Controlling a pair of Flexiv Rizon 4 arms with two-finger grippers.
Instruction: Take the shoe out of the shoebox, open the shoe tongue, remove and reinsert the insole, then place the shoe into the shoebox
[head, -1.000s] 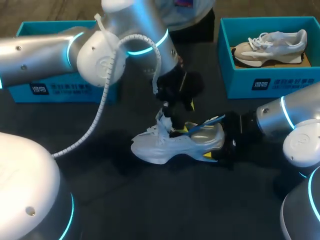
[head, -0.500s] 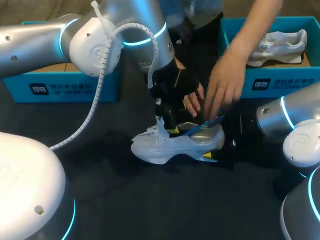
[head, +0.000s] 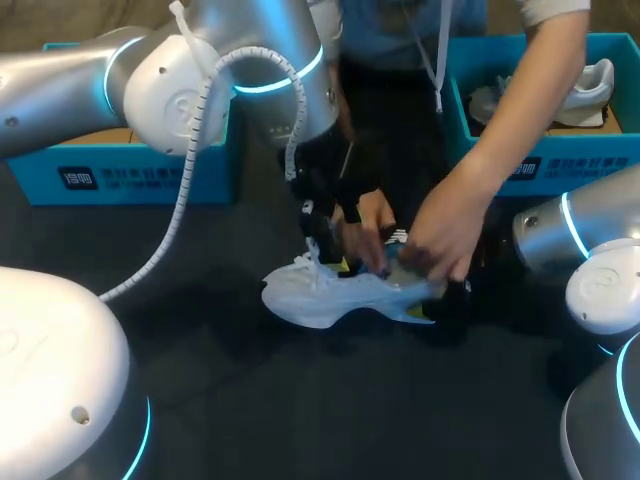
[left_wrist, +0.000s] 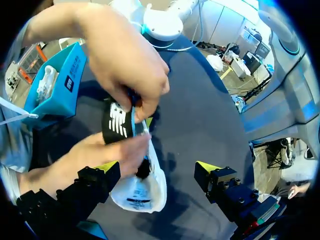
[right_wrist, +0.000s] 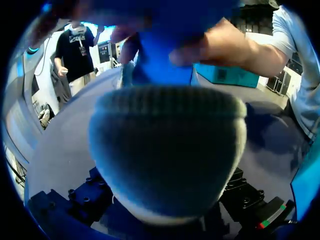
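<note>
Insole step — a person's hands (head: 440, 250) work in the sneaker (head: 320, 295) between the left gripper's (left_wrist: 157, 170) spread fingers. The right gripper's (head: 455, 300) hold is unclear. Next, reseat the insole (right_wrist: 165, 60).

dark table (head: 300, 420) carries white shoe (head: 300, 297), left shoebox (head: 120, 175) and, seemingly, right shoebox (head: 590, 165).

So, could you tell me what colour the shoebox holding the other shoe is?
Teal blue; the open cardboard shoebox shows best in the head view.

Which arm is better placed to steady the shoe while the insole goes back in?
Probably right: the right gripper sits at the shoe's heel, which fills its wrist view. The left gripper hangs open over the shoe, with a person's hands busy just ahead of it.
</note>
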